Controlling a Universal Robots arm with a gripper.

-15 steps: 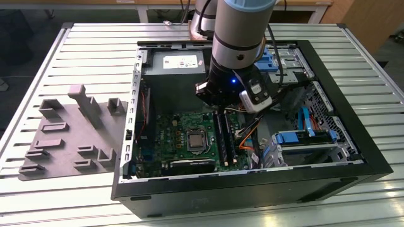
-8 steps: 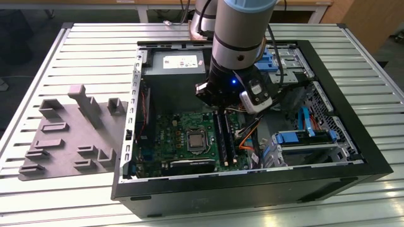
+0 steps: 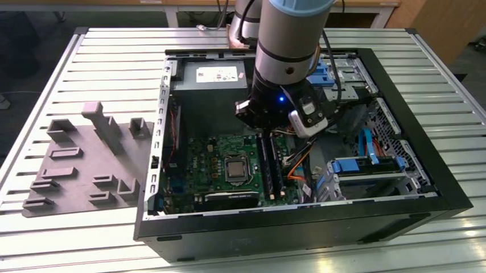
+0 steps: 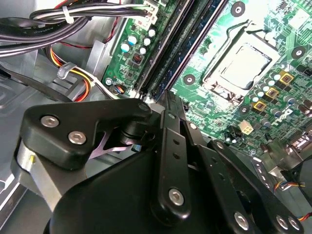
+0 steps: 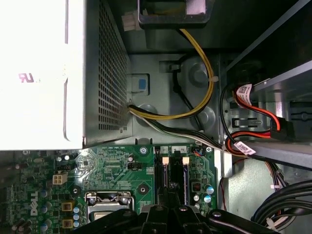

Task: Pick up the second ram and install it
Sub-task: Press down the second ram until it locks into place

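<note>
One thin, flat, dark blue-green memory stick, the second ram [image 3: 274, 169], on edge among the long black slot rails [image 4: 195, 27] of the green motherboard [image 3: 216, 165], beside another dark strip of like length. Directly below the black jointed hand [image 4: 168, 97], whose tip reaches down to the near end of those rails in the second wrist view. The hand is closed, not clamped on the stick; cannot tell whether the stick is fully seated. Two cream latches [image 5: 165, 160] at the rail ends in the first wrist view.

Just beside the rails, a square silver processor socket [image 4: 243, 63] with gold-topped capacitors around it. Beyond the board, a pale perforated metal power supply box [image 5: 44, 73], with a yellow cable [image 5: 207, 83] looping across the grey case floor and red and black leads off to one side. All inside an open black computer case [image 3: 304, 233] lying flat, with blue drive brackets [image 3: 365, 166] toward the exterior view's right.

Under the case, a white slatted desk [image 3: 114, 51]. On it, at the exterior view's left and apart from the case, a grey plastic tray with upright blocks [image 3: 76, 165].
</note>
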